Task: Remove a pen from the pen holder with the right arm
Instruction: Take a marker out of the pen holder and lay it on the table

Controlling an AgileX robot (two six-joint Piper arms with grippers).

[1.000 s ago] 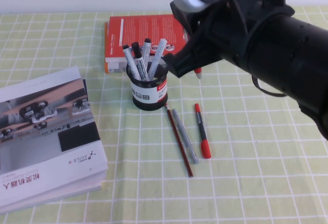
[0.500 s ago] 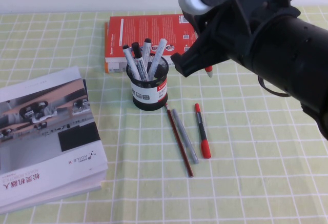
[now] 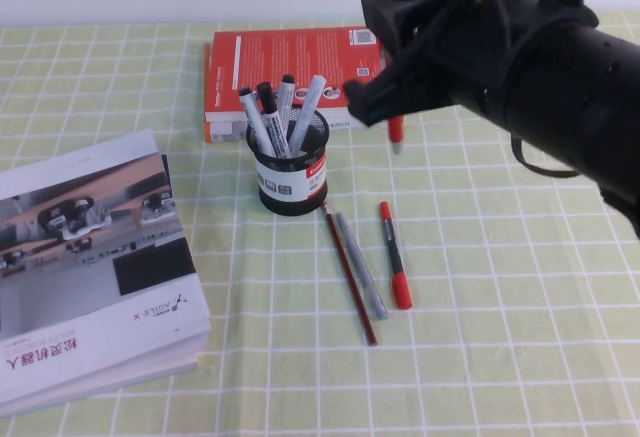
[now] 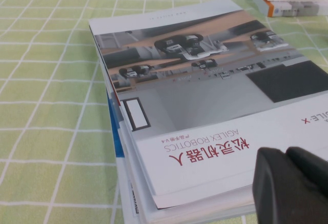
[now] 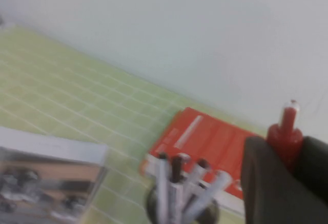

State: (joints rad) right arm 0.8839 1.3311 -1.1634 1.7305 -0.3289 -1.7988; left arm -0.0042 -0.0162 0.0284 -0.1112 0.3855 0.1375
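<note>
The right gripper [image 3: 395,102] hangs high over the far side of the cloth [image 3: 500,307], just right of the holder [image 3: 290,175]. It is clamped on a red pen [image 3: 396,135], tip down and clear of the holder's rim. The left gripper [image 4: 292,183] rests over the book stack [image 4: 205,106] at near left, fingers together. Open cloth lies right of three loose pens [image 3: 362,267] near the holder. Four markers [image 3: 280,112] stand inside it, and a red book [image 3: 270,67] lies beyond.

Bright, even, diffuse light; faint soft shadow at the holder [image 3: 290,172] base. High and left wrist views sharp. Right wrist view blurred, pen [image 5: 286,131] soft.
</note>
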